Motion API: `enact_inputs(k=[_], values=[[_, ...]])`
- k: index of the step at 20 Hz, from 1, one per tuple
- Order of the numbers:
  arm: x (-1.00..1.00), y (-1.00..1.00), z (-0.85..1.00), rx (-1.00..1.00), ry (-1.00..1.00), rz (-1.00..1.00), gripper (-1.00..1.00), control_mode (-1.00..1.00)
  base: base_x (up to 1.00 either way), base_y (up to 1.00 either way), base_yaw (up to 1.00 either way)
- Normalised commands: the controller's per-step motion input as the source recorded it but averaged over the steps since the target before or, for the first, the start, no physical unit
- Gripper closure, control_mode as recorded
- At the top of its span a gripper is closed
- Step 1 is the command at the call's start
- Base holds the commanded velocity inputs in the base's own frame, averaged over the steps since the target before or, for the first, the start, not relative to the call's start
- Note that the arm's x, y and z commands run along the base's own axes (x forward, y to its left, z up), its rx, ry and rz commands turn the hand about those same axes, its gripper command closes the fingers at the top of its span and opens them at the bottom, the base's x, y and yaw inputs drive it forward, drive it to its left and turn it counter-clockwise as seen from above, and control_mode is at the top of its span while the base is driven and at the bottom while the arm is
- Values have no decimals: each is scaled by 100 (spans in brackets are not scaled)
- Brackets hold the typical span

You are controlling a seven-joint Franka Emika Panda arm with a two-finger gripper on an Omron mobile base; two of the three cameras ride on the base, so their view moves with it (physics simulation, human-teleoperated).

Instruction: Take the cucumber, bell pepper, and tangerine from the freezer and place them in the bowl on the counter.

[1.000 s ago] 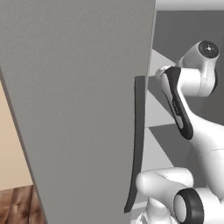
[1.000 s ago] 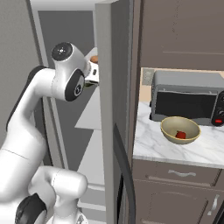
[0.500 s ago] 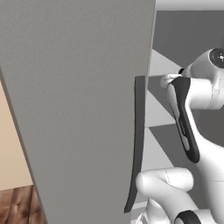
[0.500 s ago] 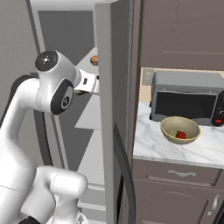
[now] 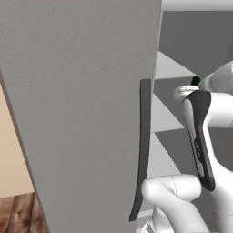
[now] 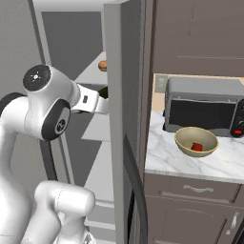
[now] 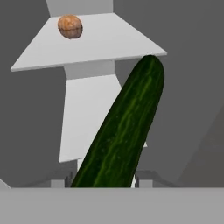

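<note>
The dark green cucumber (image 7: pixel 124 131) sticks out from between my fingertips and hangs in the air over the pale freezer shelves; my gripper (image 7: pixel 105 180) is shut on its lower end. Its tip (image 6: pixel 103 91) shows at my hand just left of the open freezer door (image 6: pixel 121 119), and as a dark spot (image 5: pixel 195 81) in the left base view. The tangerine (image 7: pixel 70 26) lies on the upper shelf, above and beyond the gripper (image 6: pixel 102 65). On the marble counter (image 6: pixel 164 159) stands the yellow-olive bowl (image 6: pixel 181 141) with the red bell pepper (image 6: pixel 197 147) inside it.
The open grey freezer door (image 5: pixel 82 113) with its long dark handle (image 5: pixel 142 150) stands close on the right of the arm. A grey microwave (image 6: pixel 205 107) sits behind the bowl. Brown drawers (image 6: pixel 190 209) run under the counter.
The hand has come down and back from the upper shelf where the tangerine lies, and the elbow has swung outward. The jaws have narrowed slightly.
</note>
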Motion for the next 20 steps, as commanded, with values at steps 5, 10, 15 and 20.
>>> enact_inputs(k=[5,10,15,20], values=[[-42,3,0,0,3,0,100,-100,0,0,0],[-38,5,0,0,3,0,100,-100,0,0,0],[-49,16,0,-3,0,1,100,-100,0,0,0],[-38,17,1,-4,1,3,100,-100,0,0,0]])
